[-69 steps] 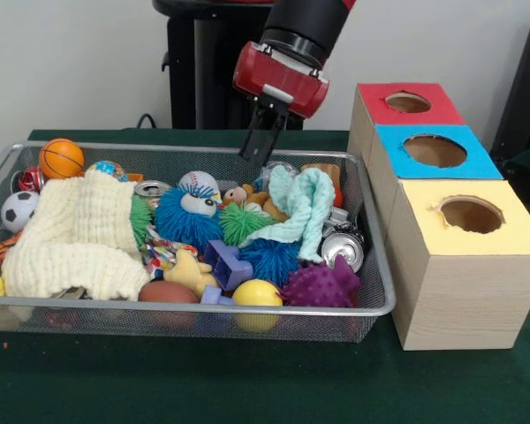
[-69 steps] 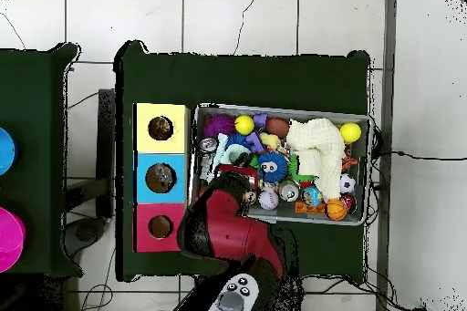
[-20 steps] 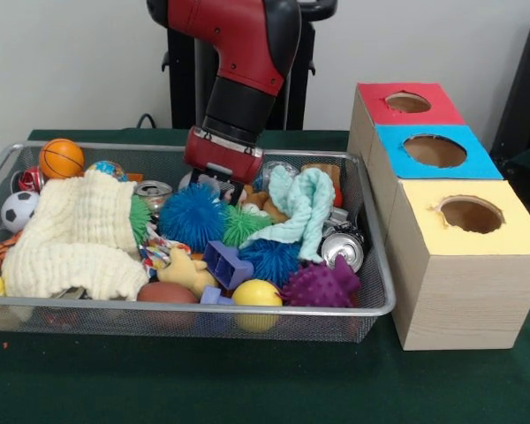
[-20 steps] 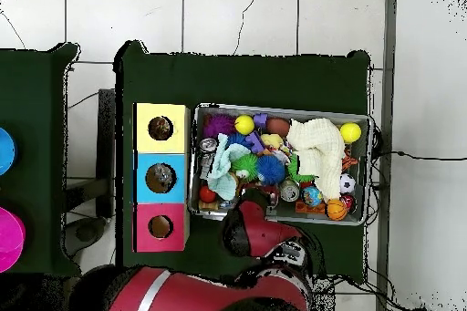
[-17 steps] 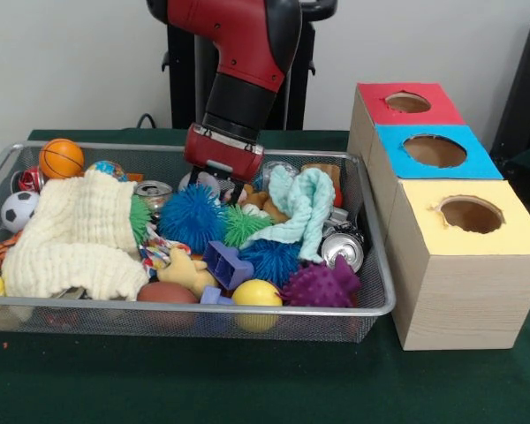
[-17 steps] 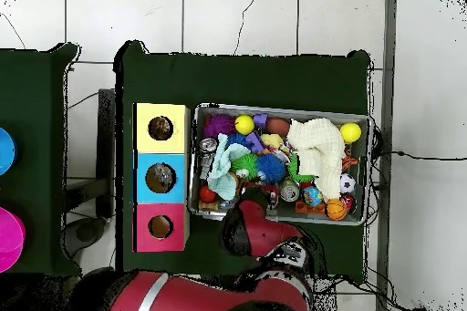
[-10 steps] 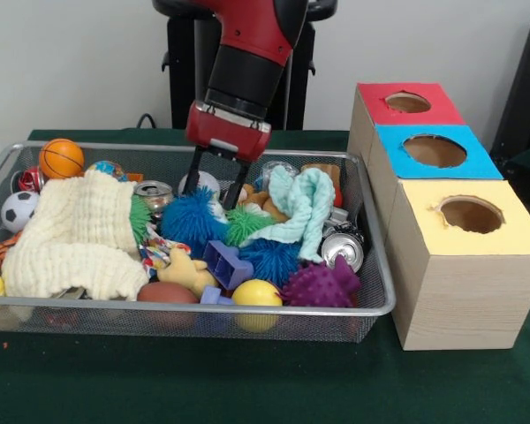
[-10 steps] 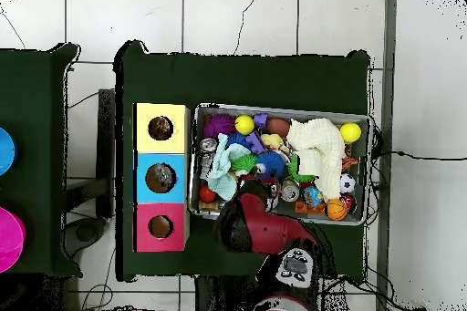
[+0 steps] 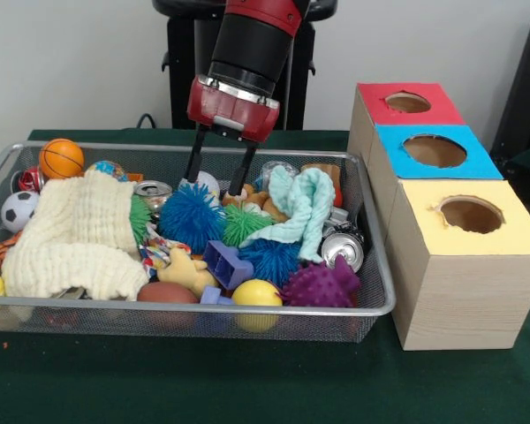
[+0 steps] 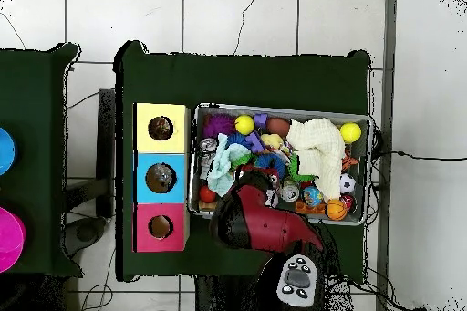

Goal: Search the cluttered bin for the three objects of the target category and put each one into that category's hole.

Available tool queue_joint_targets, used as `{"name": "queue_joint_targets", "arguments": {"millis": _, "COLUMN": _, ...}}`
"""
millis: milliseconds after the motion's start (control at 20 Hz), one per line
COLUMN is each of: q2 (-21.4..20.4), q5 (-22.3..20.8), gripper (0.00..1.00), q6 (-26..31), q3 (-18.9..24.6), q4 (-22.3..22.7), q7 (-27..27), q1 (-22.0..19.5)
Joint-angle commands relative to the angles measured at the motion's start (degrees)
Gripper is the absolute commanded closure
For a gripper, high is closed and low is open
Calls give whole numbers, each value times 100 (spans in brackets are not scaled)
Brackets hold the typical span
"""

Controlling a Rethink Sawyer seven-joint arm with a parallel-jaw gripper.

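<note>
The black two-finger gripper [image 9: 215, 184] hangs open and empty at centre frame – a white wad with colour patches [image 9: 156, 254] lies lower left of it.

- wire-mesh bin [image 9: 382, 291]: silver metal mesh, thick shiny rim;
- cream cloth [image 9: 75, 237]: soft, ribbed weave, matt;
- mint cloth [image 9: 305, 208]: soft, crinkled;
- blue spiky ball [image 9: 191, 216]: rubbery bristles;
- drink can [image 9: 341, 249]: bright metal;
- yellow-topped box [image 9: 464, 287]: pale wood-grain sides, matt;
- table [image 9: 247, 380]: dark green matt cloth;
- arm shell [image 9: 252, 40]: glossy red plastic.
</note>
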Motion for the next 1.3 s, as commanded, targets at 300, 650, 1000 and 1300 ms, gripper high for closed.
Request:
{"name": "queue_joint_targets", "arguments": {"millis": 300, "q2": 356, "q5": -389, "gripper": 0, "q6": -229, "q3": 789, "q4": -1057, "q7": 530, "q1": -277}}
{"name": "queue_joint_targets", "arguments": {"millis": 650, "q2": 673, "q5": -742, "gripper": 0, "q6": 133, "q3": 1281, "q4": -1426, "q7": 414, "q1": -750}}
{"name": "queue_joint_targets", "arguments": {"millis": 1000, "q2": 838, "q5": -1010, "gripper": 0, "q6": 393, "q3": 1508, "q4": -1523, "q7": 361, "q1": -1014}}
{"name": "queue_joint_targets", "arguments": {"millis": 1300, "q2": 861, "q5": -1076, "gripper": 0, "q6": 495, "q3": 1372, "q4": -1343, "q7": 424, "q1": -997}}
